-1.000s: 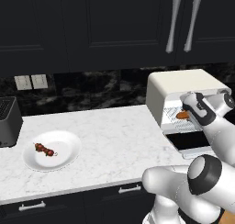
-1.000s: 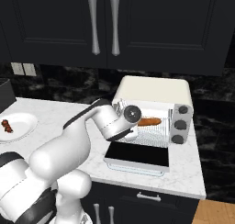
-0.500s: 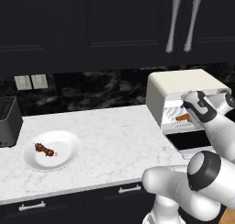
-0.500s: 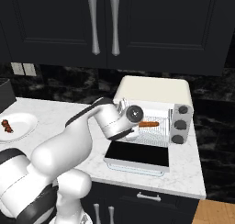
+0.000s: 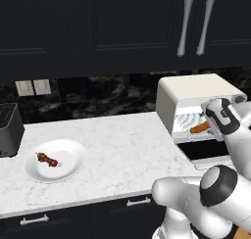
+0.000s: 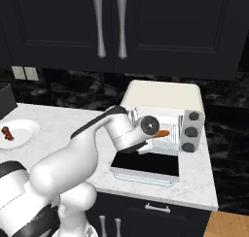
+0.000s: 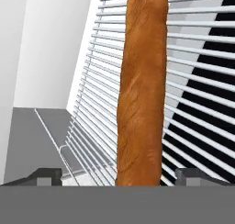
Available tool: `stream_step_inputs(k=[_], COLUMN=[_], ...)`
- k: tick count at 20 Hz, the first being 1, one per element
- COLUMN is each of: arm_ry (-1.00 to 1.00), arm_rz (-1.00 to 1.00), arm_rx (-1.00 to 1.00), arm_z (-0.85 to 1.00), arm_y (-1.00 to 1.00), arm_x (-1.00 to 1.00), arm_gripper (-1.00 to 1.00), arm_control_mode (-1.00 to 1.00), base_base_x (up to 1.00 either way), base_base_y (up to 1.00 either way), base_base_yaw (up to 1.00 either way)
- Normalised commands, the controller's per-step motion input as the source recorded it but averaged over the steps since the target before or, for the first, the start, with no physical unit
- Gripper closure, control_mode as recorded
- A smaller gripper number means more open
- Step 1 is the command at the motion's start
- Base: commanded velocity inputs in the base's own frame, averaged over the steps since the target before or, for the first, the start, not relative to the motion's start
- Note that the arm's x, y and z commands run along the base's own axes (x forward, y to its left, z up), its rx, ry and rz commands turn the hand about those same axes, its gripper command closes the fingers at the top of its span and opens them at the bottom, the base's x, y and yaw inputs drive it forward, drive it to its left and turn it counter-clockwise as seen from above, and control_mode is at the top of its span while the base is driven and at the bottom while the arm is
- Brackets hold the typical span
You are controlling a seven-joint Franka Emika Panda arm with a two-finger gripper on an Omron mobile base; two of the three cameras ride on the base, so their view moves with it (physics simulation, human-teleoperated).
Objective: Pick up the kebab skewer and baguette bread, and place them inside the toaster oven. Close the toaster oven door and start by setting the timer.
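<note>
We look over a white marble desk veined in grey, backed by black stone and dark cabinets with silver bar handles. Our end effector reaches into the mouth of the toaster oven, its two dark fingertips set wide apart on either side of the baguette bread; the jaws stand spread and neither pad touches the loaf. The baguette is a long, slim orange-brown stick with a rough, cracked crust, lying on the rack's thin, evenly spaced metal wires and running away from the hand into the cavity. To one side of the rack we see the oven's smooth pale inner wall.

From the base views the arm bends over the lowered toaster oven door, a dark glass panel in a pale frame lying flat in front of the oven, with the wrist at the opening. The oven is a cream box with rounded edges and three dark knobs down its right side.

Well apart to the left, the kebab skewer, a short stick of dark red-brown chunks, lies on a round white plate. Between plate and oven the desk is bare marble. A dark grey toaster stands at the far left edge.
</note>
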Motion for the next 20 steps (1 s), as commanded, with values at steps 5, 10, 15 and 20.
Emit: stream_step_inputs(k=[5,10,15,20], arm_ry=[0.0,0.0,0.06,0.15], arm_rz=[0.0,0.0,0.1,0.3], arm_rx=[0.0,0.0,-0.04,-0.22], arm_z=[0.25,0.4,0.57,0.51], arm_y=[0.0,0.0,0.25,0.85], arm_x=[-0.62,-0.62,-1.0,-0.9], arm_gripper=[-1.0,-1.0,-1.0,-1.0], arm_control_mode=[-1.0,-1.0,-1.0,-1.0], base_base_x=[0.0,0.0,0.0,0.0], base_base_y=[0.0,0.0,0.0,0.0], base_base_yaw=[0.0,0.0,0.0,0.0])
